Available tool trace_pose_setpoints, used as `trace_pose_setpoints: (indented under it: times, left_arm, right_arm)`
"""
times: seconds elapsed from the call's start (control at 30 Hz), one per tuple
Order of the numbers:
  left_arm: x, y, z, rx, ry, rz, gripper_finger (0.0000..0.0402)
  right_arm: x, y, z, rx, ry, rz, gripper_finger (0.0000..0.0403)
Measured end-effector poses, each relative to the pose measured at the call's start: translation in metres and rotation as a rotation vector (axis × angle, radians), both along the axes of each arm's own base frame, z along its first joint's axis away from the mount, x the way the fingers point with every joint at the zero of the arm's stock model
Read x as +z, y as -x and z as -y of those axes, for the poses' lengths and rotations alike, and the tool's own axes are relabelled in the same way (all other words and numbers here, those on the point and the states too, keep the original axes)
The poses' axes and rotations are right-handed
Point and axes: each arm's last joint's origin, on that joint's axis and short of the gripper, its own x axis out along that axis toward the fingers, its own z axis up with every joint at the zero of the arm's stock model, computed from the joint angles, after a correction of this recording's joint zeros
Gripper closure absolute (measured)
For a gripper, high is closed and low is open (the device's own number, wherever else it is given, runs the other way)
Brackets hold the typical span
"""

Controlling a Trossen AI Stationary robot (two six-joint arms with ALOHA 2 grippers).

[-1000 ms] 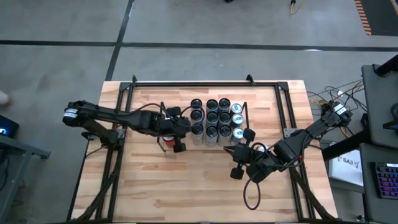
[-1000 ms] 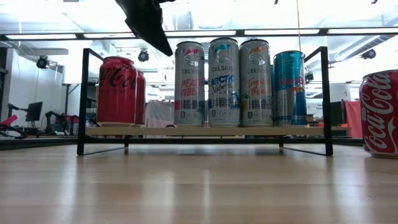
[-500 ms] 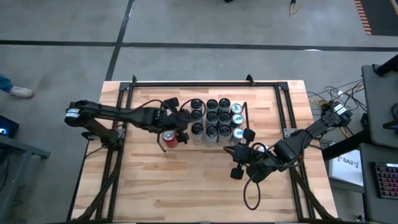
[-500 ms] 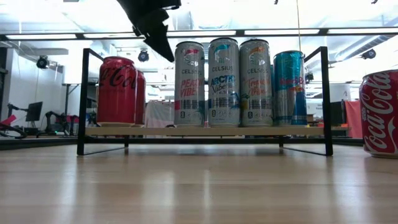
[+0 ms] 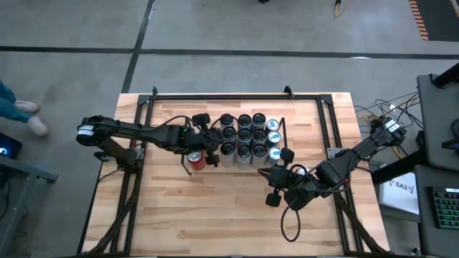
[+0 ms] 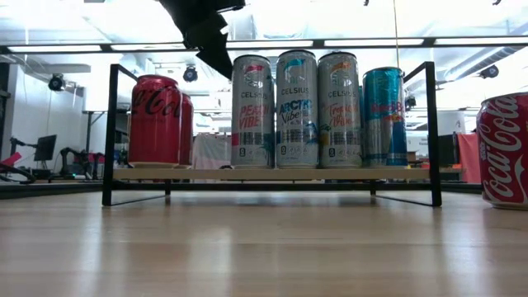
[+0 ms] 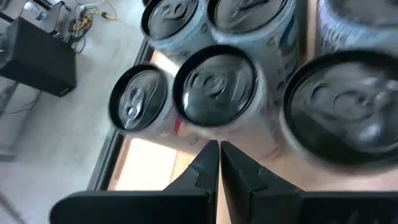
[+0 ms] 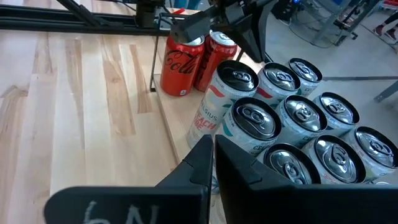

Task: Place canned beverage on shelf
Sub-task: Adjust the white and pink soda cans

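Tracked left gripper (image 5: 209,140) off the near-side spot it held a second ago and up over the left part of the shelf (image 5: 188,143), by the tall cans (image 5: 247,140); found nothing else shifted. High view: saw one red can (image 5: 195,159) standing at the shelf's left end, just beside that gripper and not in it; logged right gripper (image 5: 274,177) waiting above the table (image 5: 215,208) near the shelf's right end. Low view: caught left gripper (image 6: 206,33) as a dark shape above the gap between the red cans (image 6: 157,120) and the tall cans (image 6: 297,107), all upright on the shelf (image 6: 272,174); spotted a loose red can (image 6: 503,148) on the table outside the right end frame, likely next to go up. Left wrist view: confirmed left gripper (image 7: 219,149) clenched on nothing, can tops (image 7: 214,87) below. Right wrist view: confirmed right gripper (image 8: 212,146) clenched, empty, facing the red cans (image 8: 183,62). Judged the can stiff if full, fairly heavy, smooth and slippery, dentable under hard squeeze; advised gripping across mid-body from the open side, kept upright.
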Motion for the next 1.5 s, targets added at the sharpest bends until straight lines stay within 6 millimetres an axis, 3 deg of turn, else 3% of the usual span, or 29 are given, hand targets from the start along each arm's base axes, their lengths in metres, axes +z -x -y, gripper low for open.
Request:
trace_pose_setpoints:
  times: [0.2, 0.53, 0.77, 1.17, 1.5]
  left_arm:
    - [0.002, 0.005, -0.010, 0.091, -0.119, -0.055, 0.0402]
    - [0.002, 0.006, -0.043, 0.129, -0.113, -0.086, 0.0402]
    - [0.004, 0.000, -0.049, -0.001, -0.033, -0.051, 0.0402]
    - [0.006, 0.001, -0.050, 0.002, -0.036, -0.064, 0.0402]
    - [-0.005, -0.003, -0.068, 0.057, -0.053, -0.109, 0.0402]
  right_arm:
    - [0.000, 0.000, 0.000, 0.000, 0.000, 0.000, 0.0394]
    - [0.000, 0.000, 0.000, 0.000, 0.001, 0.000, 0.0394]
    - [0.000, 0.000, 0.000, 0.003, 0.006, -0.003, 0.0394]
    - [0.000, 0.000, 0.000, 0.003, 0.006, -0.003, 0.0394]
    - [-0.002, 0.000, 0.000, 0.004, 0.010, -0.008, 0.0394]
